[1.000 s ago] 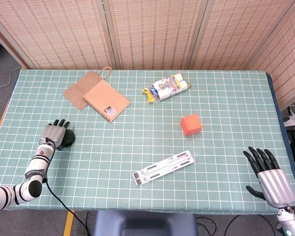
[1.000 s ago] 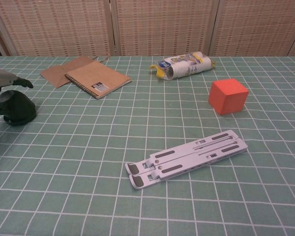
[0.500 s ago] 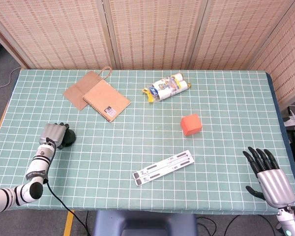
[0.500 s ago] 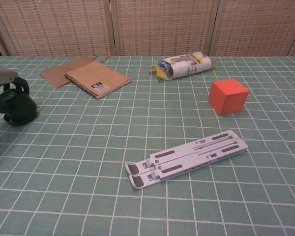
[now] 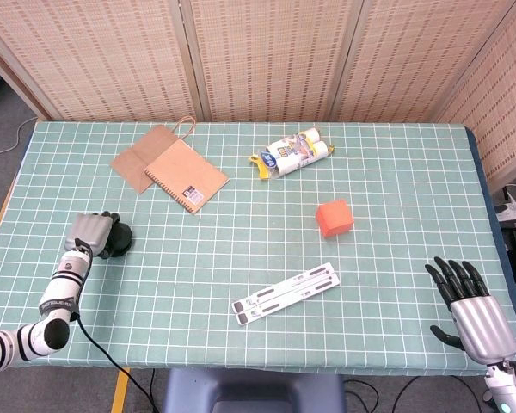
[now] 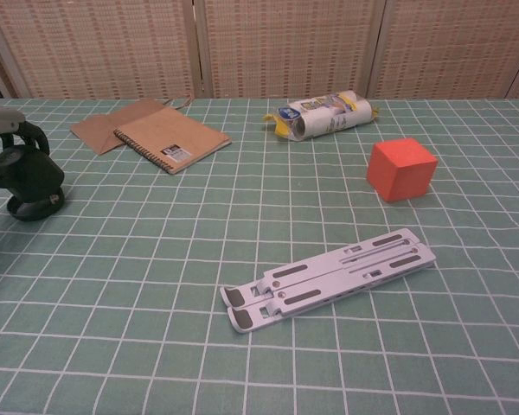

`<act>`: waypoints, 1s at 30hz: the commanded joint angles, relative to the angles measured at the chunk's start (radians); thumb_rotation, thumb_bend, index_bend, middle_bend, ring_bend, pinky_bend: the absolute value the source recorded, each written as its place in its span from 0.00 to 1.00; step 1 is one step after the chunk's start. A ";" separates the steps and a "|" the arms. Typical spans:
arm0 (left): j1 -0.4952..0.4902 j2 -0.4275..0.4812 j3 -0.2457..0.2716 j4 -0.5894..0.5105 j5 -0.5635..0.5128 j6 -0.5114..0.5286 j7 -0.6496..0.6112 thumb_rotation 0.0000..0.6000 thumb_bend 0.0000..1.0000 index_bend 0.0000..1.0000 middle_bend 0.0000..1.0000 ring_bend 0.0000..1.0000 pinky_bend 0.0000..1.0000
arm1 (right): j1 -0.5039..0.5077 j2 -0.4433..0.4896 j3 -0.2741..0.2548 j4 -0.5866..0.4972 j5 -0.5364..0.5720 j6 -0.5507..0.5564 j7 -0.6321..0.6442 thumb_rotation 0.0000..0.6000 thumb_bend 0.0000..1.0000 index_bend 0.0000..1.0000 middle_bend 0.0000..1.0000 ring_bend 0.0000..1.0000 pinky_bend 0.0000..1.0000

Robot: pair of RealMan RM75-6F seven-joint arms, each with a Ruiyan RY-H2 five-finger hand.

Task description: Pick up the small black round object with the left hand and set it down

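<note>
One small black round object (image 5: 119,240), one orange cube (image 5: 334,218), one spiral-bound brown notebook (image 5: 187,175), one brown paper bag (image 5: 138,155), one white folding stand (image 5: 286,293), one plastic-wrapped roll pack (image 5: 293,154).

What we see across the green checked table (image 5: 396,181)

We find a notebook (image 5: 187,175) on a paper bag (image 5: 140,154), a packaged roll (image 5: 293,155), an orange cube (image 5: 334,218), and a white folding stand (image 5: 286,293).

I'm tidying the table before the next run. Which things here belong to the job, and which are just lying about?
Belongs to the job:
- black round object
- left hand, gripping it

Lying about:
- notebook
- paper bag
- wrapped rolls
- orange cube
- folded white stand
- right hand, idle
</note>
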 commanded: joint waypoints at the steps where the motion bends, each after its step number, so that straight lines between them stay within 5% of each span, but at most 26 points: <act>1: 0.005 0.017 -0.004 -0.013 0.002 0.008 0.001 1.00 0.39 0.39 0.44 0.46 0.57 | 0.000 0.000 0.000 0.000 -0.001 -0.001 0.000 1.00 0.06 0.00 0.00 0.00 0.00; 10: 0.016 -0.005 0.042 0.056 -0.118 0.048 0.125 1.00 0.39 0.42 0.47 0.49 0.55 | -0.002 0.007 -0.004 0.000 -0.010 0.005 0.014 1.00 0.06 0.00 0.00 0.00 0.00; 15: 0.006 0.004 0.044 0.083 -0.247 -0.013 0.172 1.00 0.40 0.41 0.49 0.51 0.56 | -0.001 0.008 -0.009 0.001 -0.020 0.003 0.015 1.00 0.06 0.00 0.00 0.00 0.00; 21: 0.004 -0.006 0.044 0.110 -0.263 -0.045 0.175 1.00 0.40 0.36 0.45 0.50 0.52 | -0.001 0.005 -0.008 0.001 -0.019 0.002 0.008 1.00 0.06 0.00 0.00 0.00 0.00; 24: 0.005 -0.012 0.047 0.120 -0.270 -0.055 0.178 1.00 0.40 0.21 0.29 0.38 0.45 | -0.001 0.003 -0.009 0.000 -0.017 -0.001 0.003 1.00 0.06 0.00 0.00 0.00 0.00; 27: 0.007 -0.016 0.045 0.129 -0.277 -0.056 0.174 1.00 0.40 0.05 0.04 0.10 0.39 | -0.001 0.001 -0.007 -0.001 -0.016 -0.001 0.000 1.00 0.06 0.00 0.00 0.00 0.00; 30: 0.008 -0.014 0.043 0.130 -0.280 -0.061 0.169 1.00 0.39 0.00 0.00 0.01 0.34 | -0.002 0.000 -0.006 0.000 -0.015 0.001 0.000 1.00 0.06 0.00 0.00 0.00 0.00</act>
